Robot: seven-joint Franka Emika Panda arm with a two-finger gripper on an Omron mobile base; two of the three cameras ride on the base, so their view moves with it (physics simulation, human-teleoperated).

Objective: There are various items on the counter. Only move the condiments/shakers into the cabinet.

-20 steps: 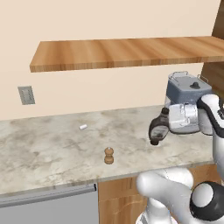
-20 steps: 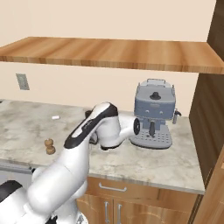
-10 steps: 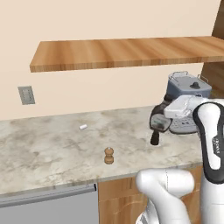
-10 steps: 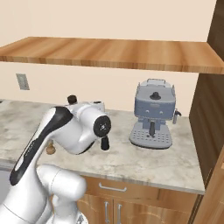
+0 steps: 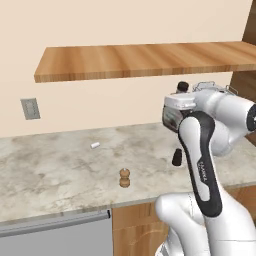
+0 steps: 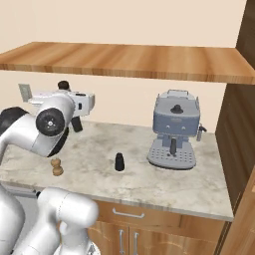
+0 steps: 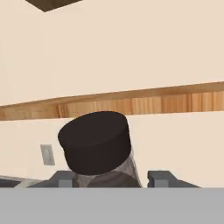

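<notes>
My gripper (image 7: 111,178) is shut on the dark syrup bottle (image 7: 95,142), whose black cap rises between the fingertips (image 7: 159,177). In the left base view the gripper (image 5: 175,114) holds the bottle (image 5: 183,86) roughly upright, high above the counter (image 5: 55,175) and just below the cabinet plank (image 5: 140,60). On the counter stand the small black shaker (image 5: 177,157), the wooden mill (image 5: 124,177) and the tiny white cylinder (image 5: 95,145). From the right base view the bottle (image 6: 63,85) is at the left, with the shaker (image 6: 119,162) and mill (image 6: 57,167) below.
A grey-blue coffee machine (image 6: 174,129) stands at the counter's right end, beside a dark wood side panel (image 6: 241,124). A wall outlet (image 5: 30,108) sits on the back wall at left. The plank's front edge (image 7: 131,105) crosses the hand view above the cap.
The arm has lifted the syrup bottle from low beside the coffee machine to just under the plank, swinging it left and away from the machine. The other items have not moved.
</notes>
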